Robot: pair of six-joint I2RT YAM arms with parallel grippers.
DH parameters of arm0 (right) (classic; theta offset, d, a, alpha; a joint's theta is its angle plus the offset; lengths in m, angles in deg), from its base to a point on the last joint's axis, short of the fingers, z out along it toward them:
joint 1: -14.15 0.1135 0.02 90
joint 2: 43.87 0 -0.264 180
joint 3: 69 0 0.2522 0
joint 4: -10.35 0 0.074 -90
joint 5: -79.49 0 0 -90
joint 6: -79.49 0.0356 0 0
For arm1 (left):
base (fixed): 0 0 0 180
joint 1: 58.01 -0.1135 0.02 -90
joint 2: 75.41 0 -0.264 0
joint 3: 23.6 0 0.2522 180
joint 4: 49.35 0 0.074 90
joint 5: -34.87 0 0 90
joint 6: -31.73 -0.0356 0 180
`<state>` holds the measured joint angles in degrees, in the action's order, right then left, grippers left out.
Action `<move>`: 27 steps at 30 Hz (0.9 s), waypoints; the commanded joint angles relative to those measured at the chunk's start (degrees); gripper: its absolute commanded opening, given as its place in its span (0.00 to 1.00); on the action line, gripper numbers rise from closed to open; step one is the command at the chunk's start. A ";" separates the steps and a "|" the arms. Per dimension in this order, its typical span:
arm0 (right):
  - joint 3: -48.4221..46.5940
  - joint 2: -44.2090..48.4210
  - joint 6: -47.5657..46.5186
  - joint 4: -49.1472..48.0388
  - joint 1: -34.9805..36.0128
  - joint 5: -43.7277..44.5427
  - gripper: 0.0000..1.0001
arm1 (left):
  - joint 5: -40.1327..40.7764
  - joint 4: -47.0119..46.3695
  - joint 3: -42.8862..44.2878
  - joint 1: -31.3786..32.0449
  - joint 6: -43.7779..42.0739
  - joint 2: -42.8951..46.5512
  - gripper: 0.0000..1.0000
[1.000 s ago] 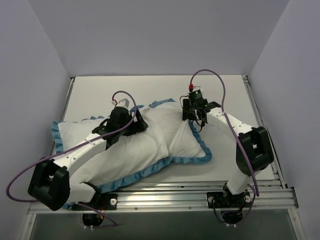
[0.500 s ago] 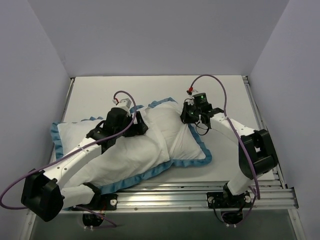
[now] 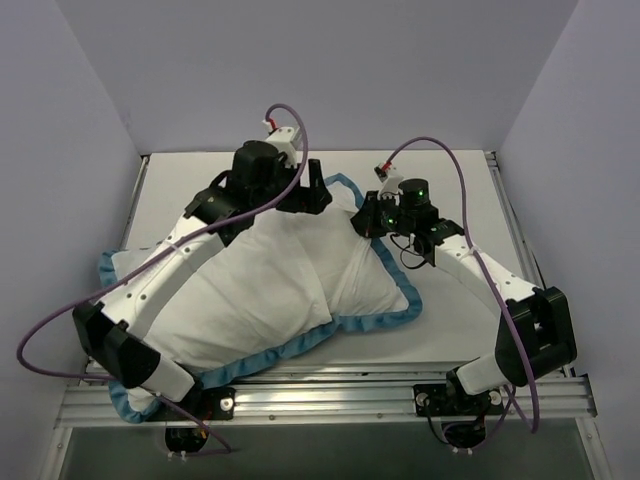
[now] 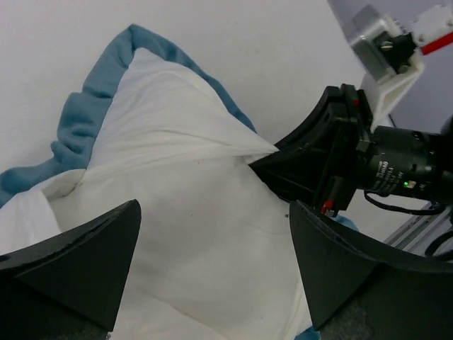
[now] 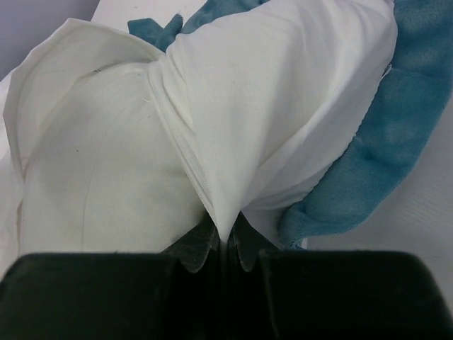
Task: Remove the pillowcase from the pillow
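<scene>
Here, in the top view, the soft fabric pillowcase [image 3: 285, 290] lies white reverse outward across the pale grey table [image 3: 460, 200]. Its teal-blue ruffled edge [image 3: 375, 322] runs round the rim. The plump white pillow is taken to fill it from within, though we cannot separate cushion from cover in any view. The right gripper [image 5: 226, 244] sits at the far right corner of the bundle. Its jaws are pressed together on a peaked fold of white cloth, which the right wrist view shows drawn taut into the pinch. The left gripper [image 4: 214, 212] hangs over the far edge just beside that corner, jaws spread wide and holding nothing, with white cloth lying between its fingertips. We judge the step in hand to be a second grasp near the pinned corner, so that cover and cushion can be drawn apart. To do it well, we would hold the right pinch firm as an anchor and lower the left jaws squarely onto the cloth. They should close on one body only, either the inner cushion or the opposite lip of the opening. A bite through both layers would merely drag the whole bundle. The pull should then run along the length of the cushion, away from the anchor. The ruffle is a poor purchase, being loose and likely to slip.
</scene>
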<state>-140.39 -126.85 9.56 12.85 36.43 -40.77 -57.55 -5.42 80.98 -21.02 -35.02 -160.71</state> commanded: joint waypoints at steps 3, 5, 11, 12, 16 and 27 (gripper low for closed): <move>-0.12 2.30 0.32 -7.54 1.62 -4.55 0.00 | -1.18 12.52 11.45 0.71 0.48 -14.09 0.94; -0.03 2.30 0.14 -7.80 2.15 -4.28 0.00 | -2.50 12.46 12.62 0.80 1.27 -18.23 0.95; -0.47 1.15 -1.27 -6.75 3.38 -1.03 0.00 | -7.33 14.39 14.21 0.97 5.67 -23.51 0.93; -0.47 1.07 -1.27 -6.84 3.38 -0.59 0.00 | -7.69 14.04 13.51 1.06 6.02 -23.25 0.92; -0.64 0.37 -1.27 -6.49 3.21 3.09 0.00 | -9.88 11.75 7.27 1.24 7.60 -19.48 0.62; -5.74 -3.76 -0.12 -5.61 3.29 11.88 0.00 | -11.82 10.52 -1.88 2.38 4.89 -10.60 0.02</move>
<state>-140.39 -129.10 9.15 13.28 39.71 -33.58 -64.57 -0.21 80.33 -20.60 -28.86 -176.27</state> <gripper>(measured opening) 0.004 0.064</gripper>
